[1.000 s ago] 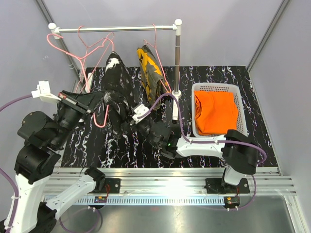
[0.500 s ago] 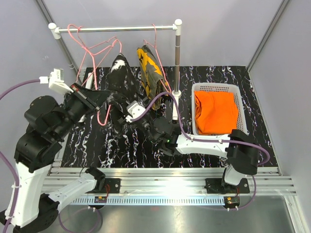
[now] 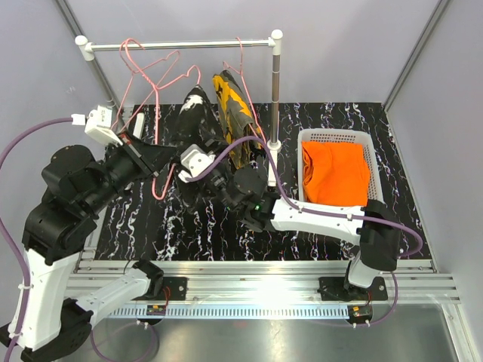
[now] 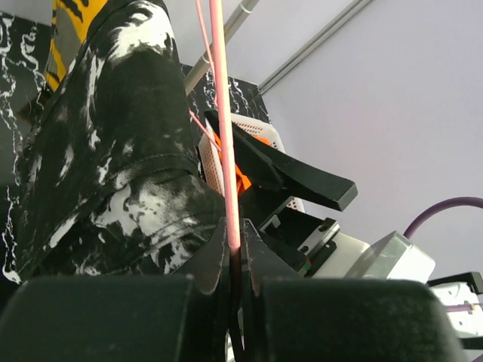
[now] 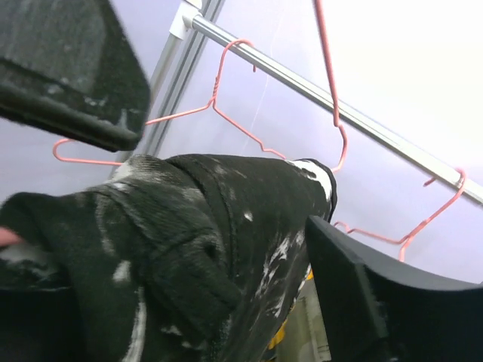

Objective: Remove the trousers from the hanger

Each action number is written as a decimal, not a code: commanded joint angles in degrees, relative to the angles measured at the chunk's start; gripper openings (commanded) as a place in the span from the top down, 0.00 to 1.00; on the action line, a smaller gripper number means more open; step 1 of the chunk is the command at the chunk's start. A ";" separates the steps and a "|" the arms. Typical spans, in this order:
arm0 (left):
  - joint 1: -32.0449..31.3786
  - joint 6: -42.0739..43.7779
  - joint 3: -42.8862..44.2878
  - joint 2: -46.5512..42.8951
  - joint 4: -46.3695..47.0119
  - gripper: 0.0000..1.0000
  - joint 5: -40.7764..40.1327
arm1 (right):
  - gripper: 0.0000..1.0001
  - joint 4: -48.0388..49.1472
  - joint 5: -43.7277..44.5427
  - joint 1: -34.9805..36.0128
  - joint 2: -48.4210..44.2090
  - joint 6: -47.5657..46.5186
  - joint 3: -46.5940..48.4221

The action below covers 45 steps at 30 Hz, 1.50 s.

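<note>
My left gripper (image 4: 235,237) is shut on the thin wire of the pink hanger (image 4: 219,113), left of the rail's middle (image 3: 160,160). The black trousers with white specks (image 3: 198,124) drape over that hanger and hang beside my left fingers (image 4: 113,173). My right gripper (image 5: 219,181) is open, with a thick fold of the black trousers (image 5: 189,249) lying between its two fingers (image 5: 355,294). The camouflage trousers (image 3: 232,113) hang on a second pink hanger. The orange trousers (image 3: 336,175) lie folded in the basket.
A white clothes rail (image 3: 181,45) on a post (image 3: 276,83) crosses the back, with an empty pink hanger (image 5: 423,219) on it. The white basket (image 3: 332,136) stands at the right on the black marbled table (image 3: 189,226). Grey walls close in on both sides.
My left arm has held the hanger roughly in place, keeping the black trousers off the table. My right gripper has moved up under them and its jaws have narrowed around the cloth.
</note>
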 commanded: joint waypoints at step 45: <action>-0.17 4.19 -33.76 -14.27 5.95 1.00 -15.31 | 1.00 -12.62 11.64 -6.21 -8.37 -5.75 28.82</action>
